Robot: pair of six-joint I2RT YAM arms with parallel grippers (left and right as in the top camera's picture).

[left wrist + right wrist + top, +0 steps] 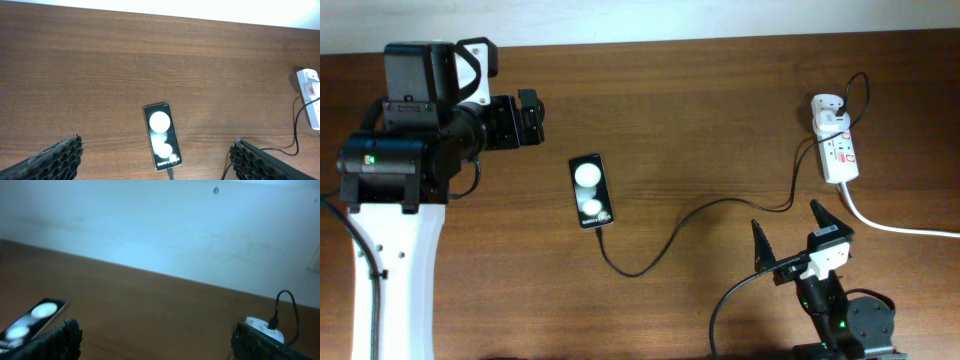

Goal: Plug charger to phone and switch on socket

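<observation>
The phone lies on the table's middle, its two white spots lit; it also shows in the left wrist view and at the left edge of the right wrist view. The charger cable runs from the phone's near end to the socket at the far right; its connector tip sits in the phone's port. The socket also shows in the left wrist view and the right wrist view. My left gripper is open and empty, left of the phone. My right gripper is open and empty near the front edge.
The socket's thick white cord runs off the right edge. A pale wall stands behind the table in the right wrist view. The right arm's black cable loops at the front edge.
</observation>
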